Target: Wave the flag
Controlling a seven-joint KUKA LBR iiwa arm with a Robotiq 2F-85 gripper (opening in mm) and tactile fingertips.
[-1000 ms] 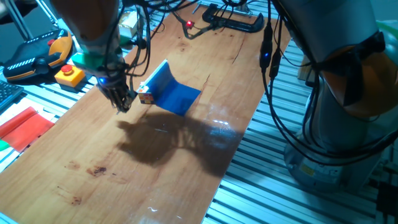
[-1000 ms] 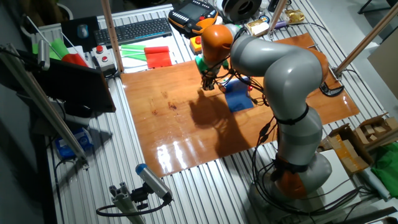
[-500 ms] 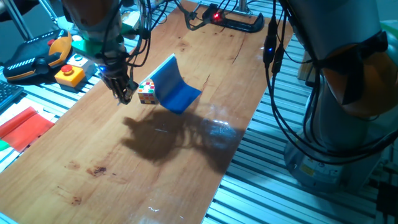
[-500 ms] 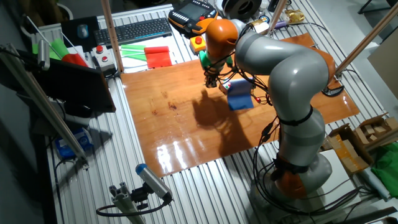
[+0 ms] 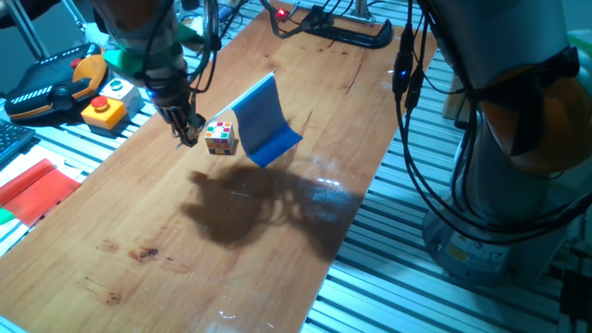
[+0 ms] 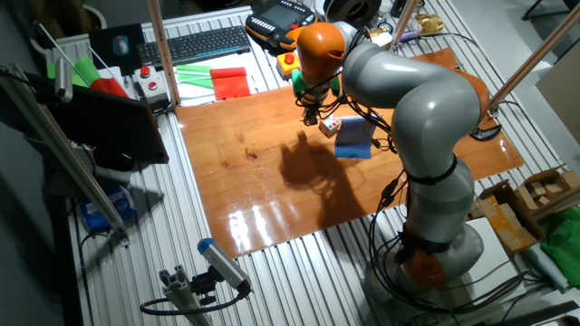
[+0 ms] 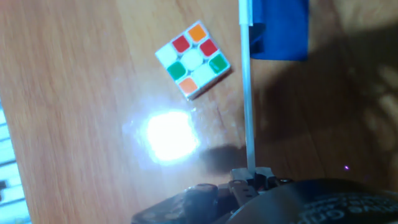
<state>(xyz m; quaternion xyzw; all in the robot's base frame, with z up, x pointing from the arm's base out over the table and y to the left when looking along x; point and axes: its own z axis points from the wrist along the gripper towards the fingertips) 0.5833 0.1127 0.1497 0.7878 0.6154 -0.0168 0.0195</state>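
Note:
The flag is a royal-blue cloth [image 5: 265, 121] on a thin white stick [image 7: 247, 106]. My gripper [image 5: 189, 135] is shut on the stick's lower end, and the cloth stands tilted up with its lower edge near the wooden table [image 5: 185, 250]. In the hand view the stick runs straight up from my fingers [image 7: 250, 176] to the cloth [image 7: 280, 30] at the top edge. A small multicoloured cube [image 5: 220, 137] lies on the table between my gripper and the cloth, just left of the stick [image 7: 193, 58]. The other fixed view shows gripper [image 6: 311, 116], cube [image 6: 329, 125] and flag [image 6: 353, 139] in a row.
A red flat sheet [image 5: 32, 190] lies off the table's left side. A yellow box with a red button [image 5: 104, 111] and a pendant [image 5: 46, 85] sit behind my gripper. A black clamp [image 5: 350, 33] is at the far end. Cables [image 5: 407, 83] hang by the arm's base.
My gripper has moved up and toward the far end with the stick. The blue cloth has swung more upright, and the cube now shows fully beside it.

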